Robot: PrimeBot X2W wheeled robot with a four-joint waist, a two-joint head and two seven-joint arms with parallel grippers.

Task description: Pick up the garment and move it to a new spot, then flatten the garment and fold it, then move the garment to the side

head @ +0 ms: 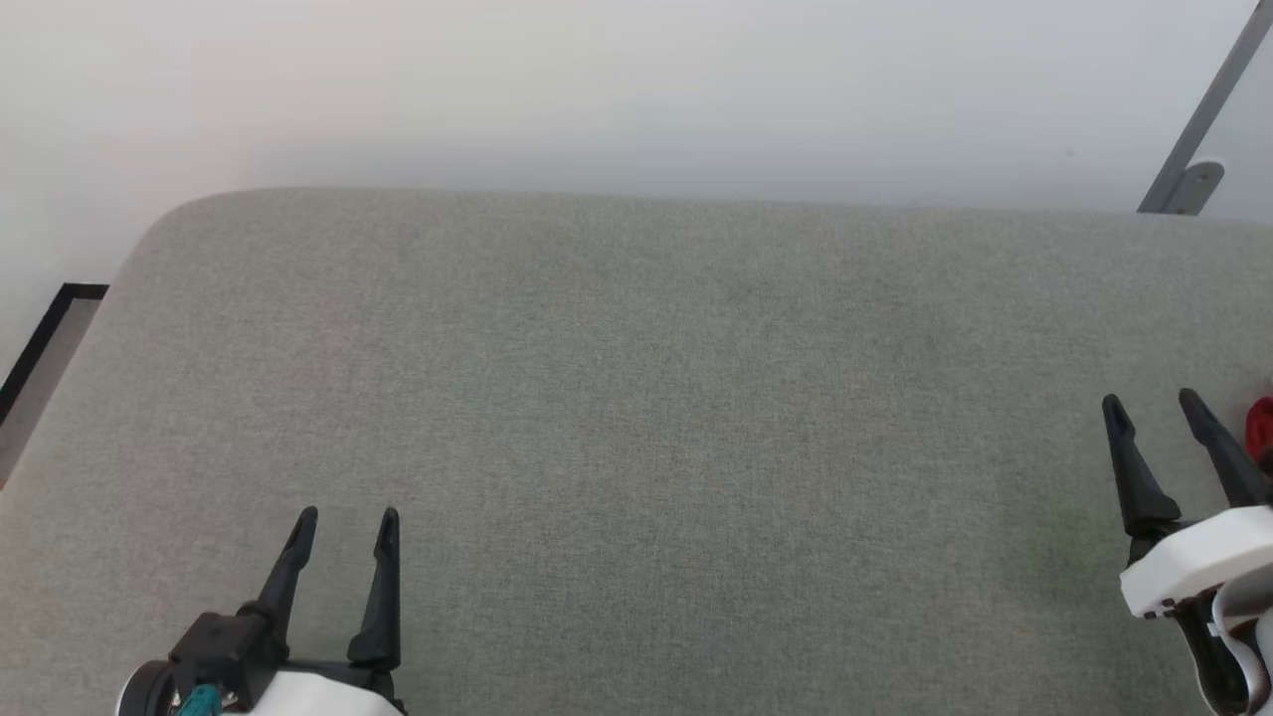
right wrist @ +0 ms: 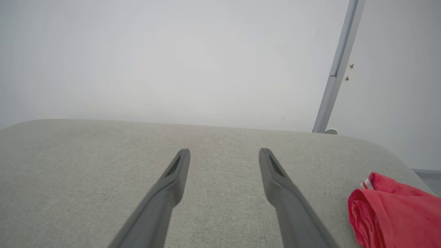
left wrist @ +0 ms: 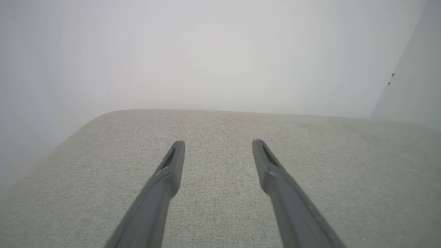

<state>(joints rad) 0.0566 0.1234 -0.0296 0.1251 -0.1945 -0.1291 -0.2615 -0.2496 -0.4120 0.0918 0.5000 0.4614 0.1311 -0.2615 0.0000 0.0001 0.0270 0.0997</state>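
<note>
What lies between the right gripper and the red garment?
Bare grey cushion lies between the right gripper and the garment, as the right wrist view shows.

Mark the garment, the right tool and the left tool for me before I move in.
garment (right wrist: 396, 213), right wrist view, on the bunched red cloth.
right tool (head: 1152, 400), head view, midway between its open fingertips.
left tool (head: 348, 515), head view, midway between its open fingertips.

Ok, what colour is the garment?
The garment is red with a bit of white striped trim, clearest in the right wrist view.
</note>
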